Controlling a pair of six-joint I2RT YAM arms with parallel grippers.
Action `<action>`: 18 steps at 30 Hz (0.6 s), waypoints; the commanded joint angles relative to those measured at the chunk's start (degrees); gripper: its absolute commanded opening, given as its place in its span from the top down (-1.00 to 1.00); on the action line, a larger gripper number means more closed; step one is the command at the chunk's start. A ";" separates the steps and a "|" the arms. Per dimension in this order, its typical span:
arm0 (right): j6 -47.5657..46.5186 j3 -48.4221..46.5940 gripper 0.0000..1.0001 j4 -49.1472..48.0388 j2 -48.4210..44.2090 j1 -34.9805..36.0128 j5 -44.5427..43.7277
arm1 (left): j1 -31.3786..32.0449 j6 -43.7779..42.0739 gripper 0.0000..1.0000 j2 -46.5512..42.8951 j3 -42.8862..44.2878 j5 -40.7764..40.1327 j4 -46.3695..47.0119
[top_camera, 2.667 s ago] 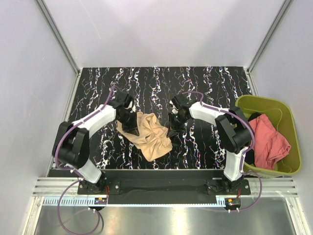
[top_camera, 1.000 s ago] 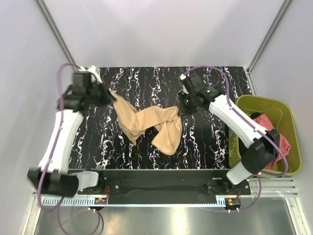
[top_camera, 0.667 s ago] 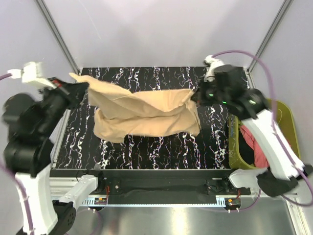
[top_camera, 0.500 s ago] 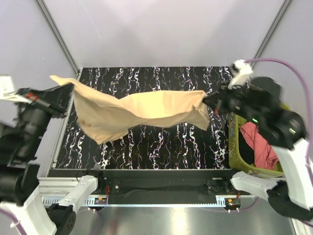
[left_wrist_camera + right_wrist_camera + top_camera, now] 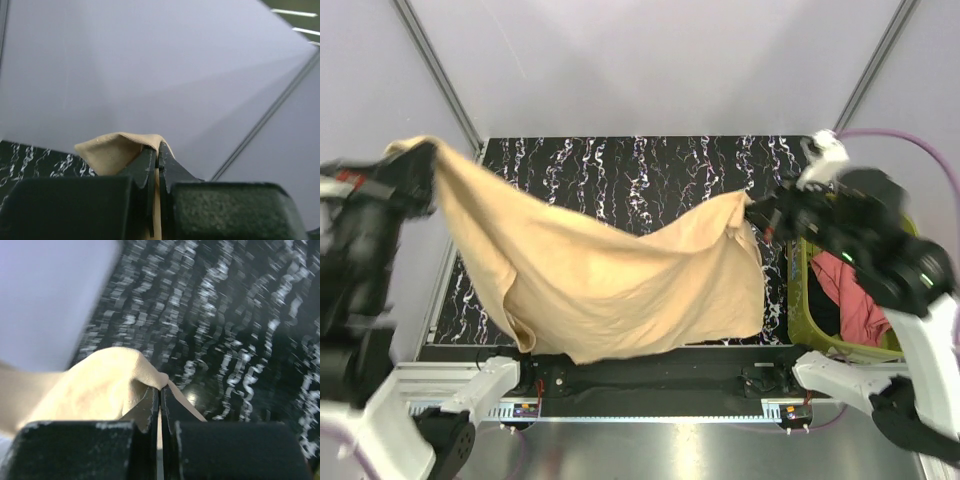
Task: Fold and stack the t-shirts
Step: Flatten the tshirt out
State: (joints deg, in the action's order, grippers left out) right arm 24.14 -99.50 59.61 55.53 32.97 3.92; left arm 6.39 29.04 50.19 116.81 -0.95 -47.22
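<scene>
The tan-beige t-shirt point(image 5: 610, 275) hangs spread in the air between both arms, high above the black marbled table point(image 5: 650, 170). My left gripper point(image 5: 420, 160) is shut on its upper left corner. In the left wrist view the tan-beige cloth point(image 5: 112, 152) is pinched at the left gripper's point(image 5: 157, 150) tips. My right gripper point(image 5: 752, 213) is shut on the upper right corner; the tan-beige cloth point(image 5: 107, 385) bulges left of the right gripper's point(image 5: 160, 390) tips. The shirt's lower edge sags down to the table's near edge. A salmon-red t-shirt point(image 5: 855, 300) lies in the bin.
An olive-green plastic bin point(image 5: 810, 320) stands at the table's right side, below my right arm. White walls and metal frame posts point(image 5: 430, 60) close in the back and sides. A black rail point(image 5: 650, 380) with the arm bases runs along the near edge.
Both arms lifted the tan-beige t-shirt off the table and pulled it apart. It went from a crumpled band to a wide hanging sheet, and its lower edge dropped toward the near edge.
</scene>
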 commanded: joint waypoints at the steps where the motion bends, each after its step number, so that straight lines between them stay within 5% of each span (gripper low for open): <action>1: 0.73 2.82 1.00 0.15 10.28 0.16 -12.87 | -0.15 -0.29 1.00 10.70 -5.88 -4.85 3.44; 7: -0.50 0.98 1.00 -0.55 26.10 -9.20 -17.99 | -0.24 -2.40 1.00 29.41 -5.91 -8.37 6.79; 13: 0.12 -3.23 1.00 -2.92 41.48 -18.64 -17.46 | -1.21 -4.16 1.00 57.76 6.99 -5.55 7.58; 18: -2.60 -11.39 1.00 -3.36 57.46 -22.42 -16.14 | -2.26 -4.78 1.00 72.05 14.58 -3.45 7.85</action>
State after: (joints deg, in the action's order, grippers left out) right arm 23.62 -104.68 58.19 106.61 11.46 -11.00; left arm 5.23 25.87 120.84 125.34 -5.54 -42.46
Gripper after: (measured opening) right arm 0.014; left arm 0.016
